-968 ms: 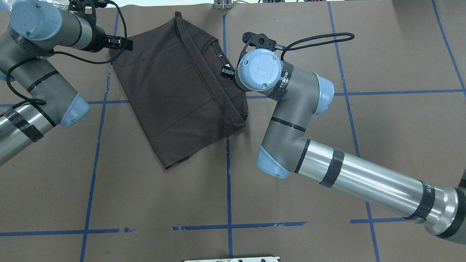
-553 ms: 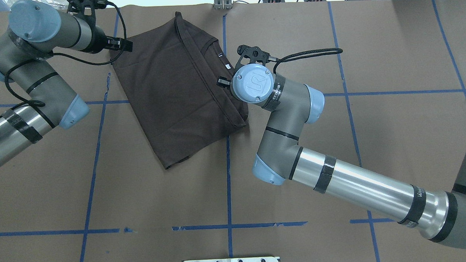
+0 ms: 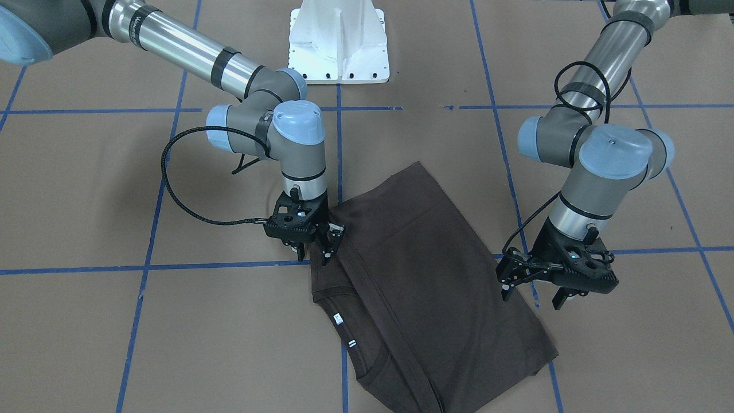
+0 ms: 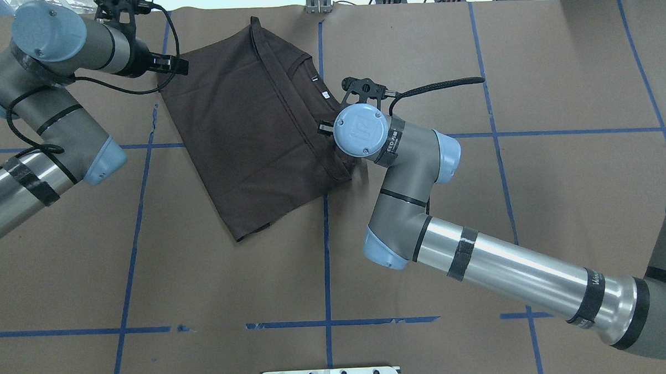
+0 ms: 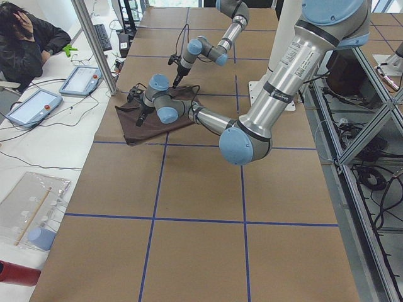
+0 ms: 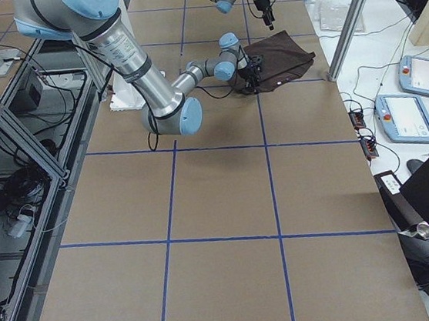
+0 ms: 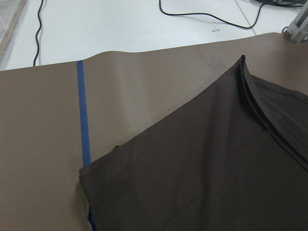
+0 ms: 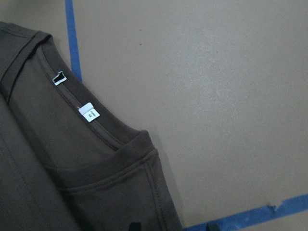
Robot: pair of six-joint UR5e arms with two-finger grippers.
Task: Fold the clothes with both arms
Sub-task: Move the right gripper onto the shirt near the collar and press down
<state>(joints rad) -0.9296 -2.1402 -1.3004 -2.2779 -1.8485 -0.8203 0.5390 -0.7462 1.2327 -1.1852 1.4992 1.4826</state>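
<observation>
The clothes are one dark brown T-shirt [image 4: 254, 140], folded and lying flat at the table's far middle. Its collar and white neck tags [image 8: 89, 112] show on the shirt's right side. My right gripper [image 3: 314, 252] points down at the shirt's [image 3: 413, 287] edge beside the collar, open, with its tips just above the cloth. In the overhead view the wrist hides most of it. My left gripper [image 3: 532, 293] hovers open over the shirt's far left corner, holding nothing. The left wrist view shows a large part of the shirt [image 7: 216, 178].
Brown paper with blue tape lines [image 4: 326, 265] covers the table. The white pedestal [image 3: 338, 34] stands at the robot's side. A metal post [image 4: 318, 5] rises at the far edge. A seated person [image 5: 25, 44] and tablets [image 5: 82, 78] are beyond that edge.
My right wrist has moved along the shirt's right edge toward the robot's side, lower in the overhead view. The left arm has barely shifted. The shirt lies as before.
</observation>
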